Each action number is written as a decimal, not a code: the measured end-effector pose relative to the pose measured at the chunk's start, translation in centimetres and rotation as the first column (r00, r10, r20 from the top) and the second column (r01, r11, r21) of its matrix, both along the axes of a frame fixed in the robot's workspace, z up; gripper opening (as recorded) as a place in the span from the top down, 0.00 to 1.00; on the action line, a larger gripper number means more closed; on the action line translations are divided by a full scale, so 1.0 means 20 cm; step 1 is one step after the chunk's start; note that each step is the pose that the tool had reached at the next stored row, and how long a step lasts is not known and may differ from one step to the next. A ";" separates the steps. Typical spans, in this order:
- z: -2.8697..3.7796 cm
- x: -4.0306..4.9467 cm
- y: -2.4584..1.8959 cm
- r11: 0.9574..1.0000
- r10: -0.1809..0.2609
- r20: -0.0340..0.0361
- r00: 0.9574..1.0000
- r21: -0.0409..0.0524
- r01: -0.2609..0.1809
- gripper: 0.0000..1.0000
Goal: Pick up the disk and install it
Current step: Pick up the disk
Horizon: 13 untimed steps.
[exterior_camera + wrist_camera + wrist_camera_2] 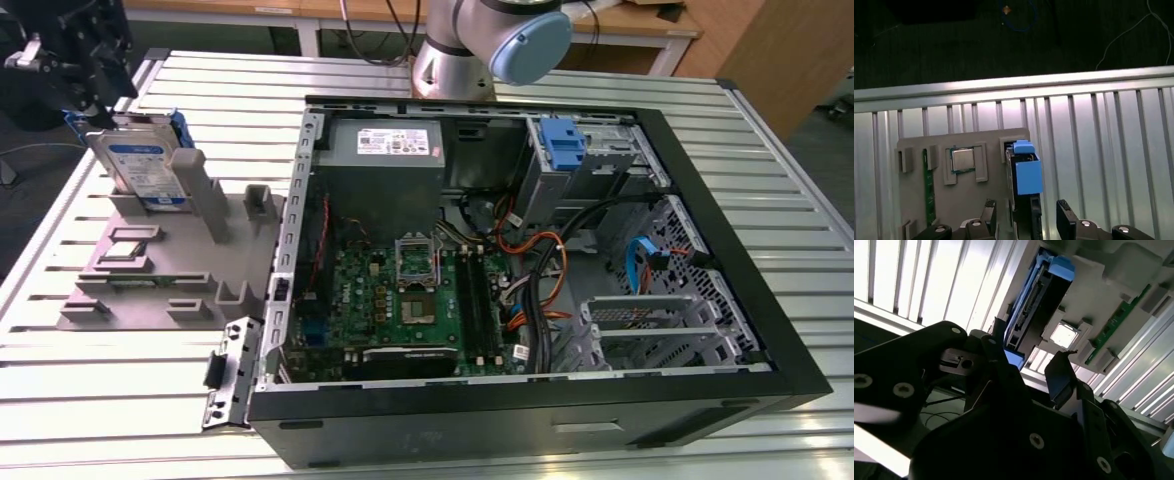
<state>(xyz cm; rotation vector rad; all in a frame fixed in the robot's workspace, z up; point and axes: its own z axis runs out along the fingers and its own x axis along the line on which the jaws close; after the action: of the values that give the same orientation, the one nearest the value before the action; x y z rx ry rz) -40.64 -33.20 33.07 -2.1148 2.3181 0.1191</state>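
Plainly, if the claw (88,110) closes askew, the disk (144,172) could tip in its grey holder (134,300) or snag a blue rail. The claw is spread wide. In the exterior view the disk stands on edge at the upper left, lined up between the 2 fingers (1066,222).

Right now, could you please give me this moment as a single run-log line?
end effector: open, over disk | disk: upright in grey holder, ungrasped | computer case: open, disk not installed
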 end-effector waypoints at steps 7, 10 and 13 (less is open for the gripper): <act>-0.043 0.000 0.002 0.995 0.096 0.001 0.995 0.000 -0.096 0.41; -0.059 0.000 0.003 0.992 0.123 0.002 0.992 0.000 -0.123 0.41; -0.077 0.000 0.003 0.991 0.137 0.003 0.991 0.000 -0.137 0.41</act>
<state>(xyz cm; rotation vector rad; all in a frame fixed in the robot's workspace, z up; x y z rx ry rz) -40.64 -33.14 31.53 -2.2713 2.1697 0.1156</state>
